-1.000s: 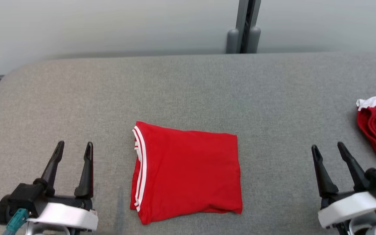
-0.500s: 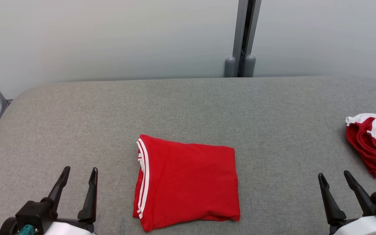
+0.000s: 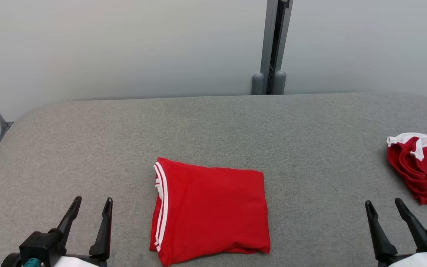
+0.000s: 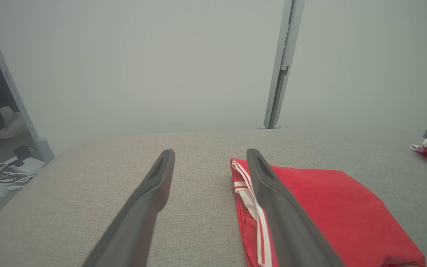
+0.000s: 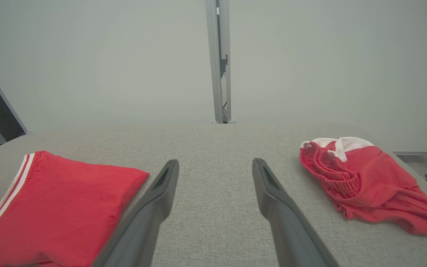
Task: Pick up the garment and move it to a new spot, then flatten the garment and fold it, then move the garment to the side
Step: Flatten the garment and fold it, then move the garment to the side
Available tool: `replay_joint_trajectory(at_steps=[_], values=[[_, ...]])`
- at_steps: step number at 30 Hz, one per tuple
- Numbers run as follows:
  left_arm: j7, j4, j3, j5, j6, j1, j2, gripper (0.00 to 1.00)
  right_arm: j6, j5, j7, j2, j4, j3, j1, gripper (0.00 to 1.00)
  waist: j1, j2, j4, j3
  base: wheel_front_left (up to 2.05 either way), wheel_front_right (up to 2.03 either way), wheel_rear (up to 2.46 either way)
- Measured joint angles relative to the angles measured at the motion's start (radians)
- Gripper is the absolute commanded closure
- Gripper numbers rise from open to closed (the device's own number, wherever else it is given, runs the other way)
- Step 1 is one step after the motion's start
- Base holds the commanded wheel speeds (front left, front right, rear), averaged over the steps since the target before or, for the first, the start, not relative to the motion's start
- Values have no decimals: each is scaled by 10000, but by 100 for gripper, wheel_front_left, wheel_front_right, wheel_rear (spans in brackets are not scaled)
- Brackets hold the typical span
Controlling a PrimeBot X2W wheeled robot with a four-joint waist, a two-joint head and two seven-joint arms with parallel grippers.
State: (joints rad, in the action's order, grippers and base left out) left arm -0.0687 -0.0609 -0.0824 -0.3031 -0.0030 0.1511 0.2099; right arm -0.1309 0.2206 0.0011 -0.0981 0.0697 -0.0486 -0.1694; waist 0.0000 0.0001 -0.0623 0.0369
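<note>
Head view, contents: folded red garment [image 3: 211, 211], white-striped edge toward my left, lying flat on the grey padded table [image 3: 213, 126], between my grippers. Left gripper [image 3: 93, 201]: fingers spread wide, holding nothing, clear of the cloth. Right gripper [image 3: 383, 203]: likewise spread, empty. Crumpled red garment [image 3: 421, 168]: table's right edge.
</note>
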Motion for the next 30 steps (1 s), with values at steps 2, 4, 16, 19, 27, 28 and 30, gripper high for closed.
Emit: replay_joint_trajectory(at_steps=[2, 4, 16, 19, 27, 28, 30], values=[[67, -29, -8, -38, 15, 0, 15, 0, 0, 2, 0, 13, 0, 0, -1, 0, 0, 0, 11, 2, 0, 0, 0], [73, -63, -12, -42, 42, 0, 23, 0, 0, 4, 0, 27, 2, -2, -2, 0, 0, 0, 19, 9, 0, 0, 0], [169, -192, -109, -65, 186, -1, 21, 0, 0, 48, -17, 88, 71, 2, -30, 0, 0, 0, 29, 58, 0, 0, 0], [171, -203, -121, -69, 217, -6, 25, 0, 0, 50, -61, 96, 94, 10, -21, 0, 0, 0, 14, 65, 0, 0, 0], [35, -244, -203, -115, 213, -495, 27, 0, 0, -17, -67, 69, 353, 4, 181, 0, 0, 0, -410, -65, 0, 0, 0], [-15, -244, -230, -119, 203, -579, 19, 0, 0, -63, -27, 13, 355, 44, 251, 0, 0, 0, -486, -108, 0, 0, 0], [-56, -240, -282, -132, 163, -742, -4, 0, 0, -109, -25, 4, 393, 213, 453, 0, 0, 0, -645, -216, 0, 0, 0]])
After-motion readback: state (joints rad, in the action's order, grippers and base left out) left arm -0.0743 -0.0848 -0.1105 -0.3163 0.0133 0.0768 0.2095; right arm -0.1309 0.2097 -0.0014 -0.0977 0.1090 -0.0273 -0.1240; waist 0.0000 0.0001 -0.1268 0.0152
